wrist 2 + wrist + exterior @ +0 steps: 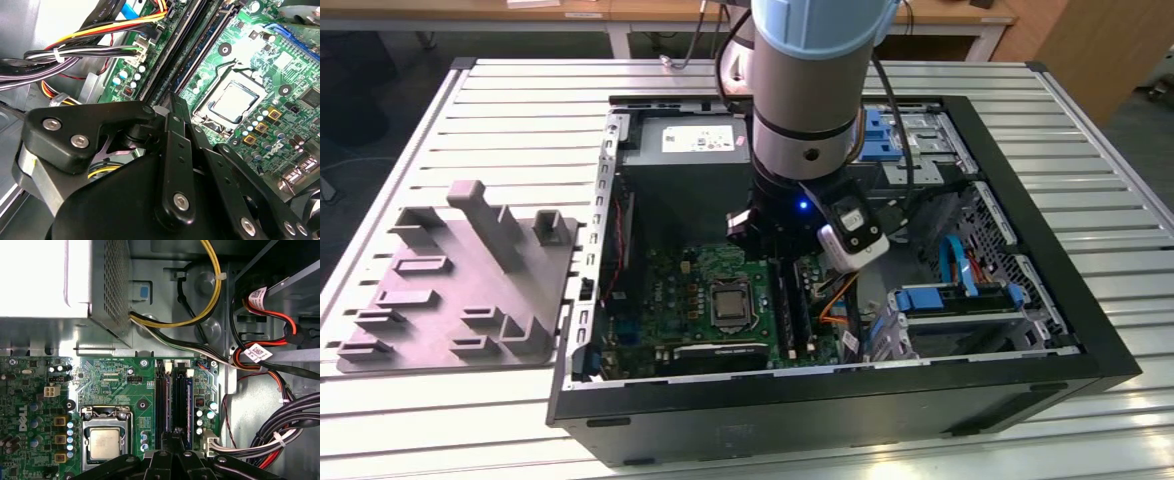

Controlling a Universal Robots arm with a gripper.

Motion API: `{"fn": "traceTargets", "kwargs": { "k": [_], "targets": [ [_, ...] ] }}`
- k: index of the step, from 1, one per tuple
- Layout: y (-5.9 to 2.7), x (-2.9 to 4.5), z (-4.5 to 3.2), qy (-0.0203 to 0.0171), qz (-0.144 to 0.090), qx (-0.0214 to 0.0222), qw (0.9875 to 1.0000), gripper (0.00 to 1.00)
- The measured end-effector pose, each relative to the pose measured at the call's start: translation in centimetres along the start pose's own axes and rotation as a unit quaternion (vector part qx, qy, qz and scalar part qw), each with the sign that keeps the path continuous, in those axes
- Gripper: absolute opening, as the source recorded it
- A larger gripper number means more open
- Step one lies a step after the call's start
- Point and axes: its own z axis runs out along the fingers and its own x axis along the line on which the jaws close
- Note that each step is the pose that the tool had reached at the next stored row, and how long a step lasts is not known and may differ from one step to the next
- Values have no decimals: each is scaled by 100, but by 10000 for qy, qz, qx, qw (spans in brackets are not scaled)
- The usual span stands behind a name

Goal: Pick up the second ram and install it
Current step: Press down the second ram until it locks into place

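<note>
- An open black computer case (1110,345) lies on a slatted metal table (400,430). A grey moulded fixture plate with upright pegs (454,290) lies beside it, on the exterior view's left.
- Inside the case lies a green motherboard (115,377) with a square silver processor (104,444) in its socket. A perforated grey metal power supply box (112,290) sits near the board.
- Bundles of black, white, red and yellow cables (285,432) crowd the space just beside the memory slots. In the exterior view, blue plastic drive brackets (961,298) sit further toward the right.
- The arm reaches down into the case, and its black gripper (170,100) hangs right over one end of the slots.
- The second ram (787,300), a thin dark stick seen edge-on, stands upright along the long black slots beside the processor.
- The fingers (176,150) are drawn close together above the stick's end (whether they touch it, I cannot tell).
</note>
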Motion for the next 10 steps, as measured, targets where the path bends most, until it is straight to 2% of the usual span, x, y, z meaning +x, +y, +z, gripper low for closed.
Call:
{"fn": "traceTargets", "kwargs": {
  "k": [5, 10],
  "targets": [
    [0, 0, -3, 0, 0, 0, 10000, 10],
    [48, 0, -1, 0, 0, -2, 10000, 10]
  ]
}}
